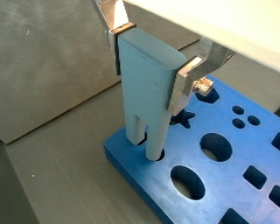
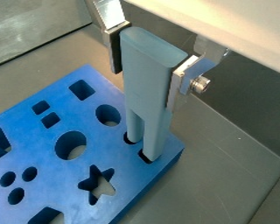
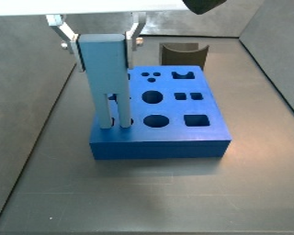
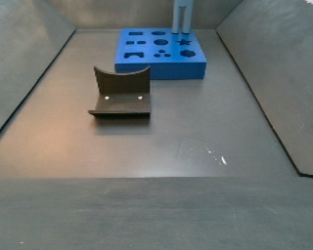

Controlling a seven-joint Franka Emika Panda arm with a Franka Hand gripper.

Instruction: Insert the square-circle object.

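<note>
The pincer [image 1: 154, 57] is clamping the upright square-circle object [image 1: 146, 87] near its top. The object's two pegs are sitting in holes at the blue board's [image 3: 175, 117] corner.

A flat deep-blue board with shaped holes [image 4: 160, 51] lay at the far end of the grey floor. A pale grey-blue upright block [image 4: 183, 17] stood on its right part. A dark brown-grey notched block [image 4: 121, 94] sat nearer, well apart.

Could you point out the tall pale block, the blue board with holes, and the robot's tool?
Tall pale grey-blue block [image 3: 100, 69]: side view, front face.
Flat deep-blue board [image 3: 162, 144]: side view, front wall.
Tool [image 2: 150, 48]: wrist view, between fingertips, gripping the block's top.
</note>
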